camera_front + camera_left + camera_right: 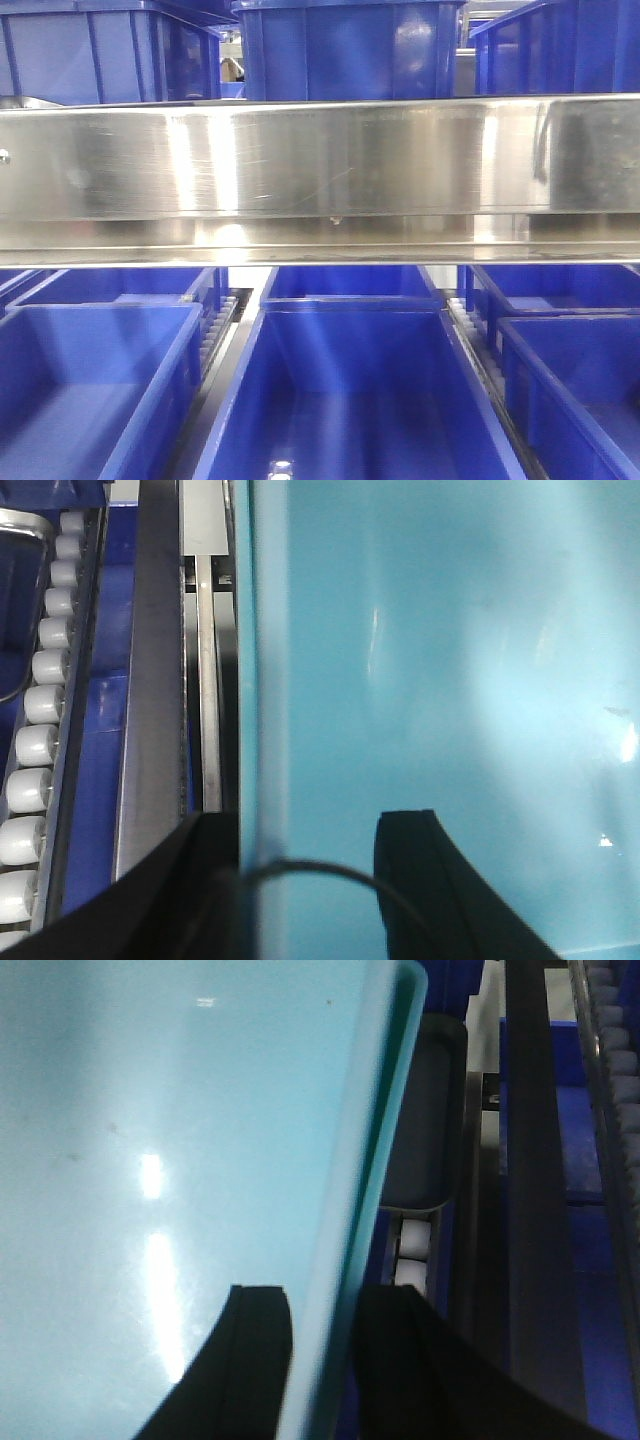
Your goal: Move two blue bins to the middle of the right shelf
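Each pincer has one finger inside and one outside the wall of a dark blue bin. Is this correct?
Not quite. The bin wall that the left pincer and the right pincer straddle is pale cyan, not dark blue; both wrist views show it.

Legible text, labels, brands, nos., signs: none in any view.
- Steel shelf rail [320,170], across the front view: bare metal, scratches and glare only.
- Dark blue crates [350,50], above and below the rail: plain walls, no markings.
- Pale blue bin [450,680], both wrist views: smooth wall, reflections and specks only.
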Available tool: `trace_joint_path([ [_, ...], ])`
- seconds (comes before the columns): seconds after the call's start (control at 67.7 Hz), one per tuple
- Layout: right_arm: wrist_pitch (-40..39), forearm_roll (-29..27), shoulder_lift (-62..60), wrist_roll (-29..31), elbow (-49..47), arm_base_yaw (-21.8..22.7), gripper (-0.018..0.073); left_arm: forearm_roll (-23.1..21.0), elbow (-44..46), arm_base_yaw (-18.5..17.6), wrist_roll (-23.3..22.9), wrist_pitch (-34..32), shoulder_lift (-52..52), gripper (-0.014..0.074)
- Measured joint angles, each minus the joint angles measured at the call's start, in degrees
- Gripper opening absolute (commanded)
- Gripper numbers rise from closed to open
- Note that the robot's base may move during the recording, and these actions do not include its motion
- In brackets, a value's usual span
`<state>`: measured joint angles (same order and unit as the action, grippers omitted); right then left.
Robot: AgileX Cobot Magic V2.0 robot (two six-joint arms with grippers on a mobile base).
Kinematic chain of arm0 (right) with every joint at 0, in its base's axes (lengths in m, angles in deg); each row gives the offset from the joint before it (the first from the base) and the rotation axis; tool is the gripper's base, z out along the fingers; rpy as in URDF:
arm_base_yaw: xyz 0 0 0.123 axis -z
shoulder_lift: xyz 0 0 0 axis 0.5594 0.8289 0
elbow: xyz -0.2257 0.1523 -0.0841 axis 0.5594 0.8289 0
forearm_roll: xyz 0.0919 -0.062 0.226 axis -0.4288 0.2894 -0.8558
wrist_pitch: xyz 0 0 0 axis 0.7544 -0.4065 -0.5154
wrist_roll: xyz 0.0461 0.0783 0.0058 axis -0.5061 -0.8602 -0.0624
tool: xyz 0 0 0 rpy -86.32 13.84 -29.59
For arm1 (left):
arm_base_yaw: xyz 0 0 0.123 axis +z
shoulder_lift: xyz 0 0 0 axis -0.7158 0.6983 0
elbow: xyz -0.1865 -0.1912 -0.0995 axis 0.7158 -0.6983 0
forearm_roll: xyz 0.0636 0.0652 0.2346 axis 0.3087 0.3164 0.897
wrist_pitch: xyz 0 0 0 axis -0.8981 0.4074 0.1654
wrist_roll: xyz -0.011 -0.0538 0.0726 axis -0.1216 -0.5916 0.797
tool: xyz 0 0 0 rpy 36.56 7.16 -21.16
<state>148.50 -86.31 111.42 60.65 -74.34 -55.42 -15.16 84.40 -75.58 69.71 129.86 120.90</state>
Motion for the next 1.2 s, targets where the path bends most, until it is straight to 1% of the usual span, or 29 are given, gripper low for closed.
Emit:
trace_joint_path([
  [0.99, -0.2, 0.0, 0.2, 0.0, 0.0, 0.0, -0.0154, 0.2, 0.0, 0.0, 0.0, 0.0, 0.0, -0.0111],
  [1.197, -0.2, 0.3, 0.2, 0.0, 0.0, 0.0, -0.0154, 0.2, 0.0, 0.0, 0.0, -2.0, 0.0, -0.0111],
])
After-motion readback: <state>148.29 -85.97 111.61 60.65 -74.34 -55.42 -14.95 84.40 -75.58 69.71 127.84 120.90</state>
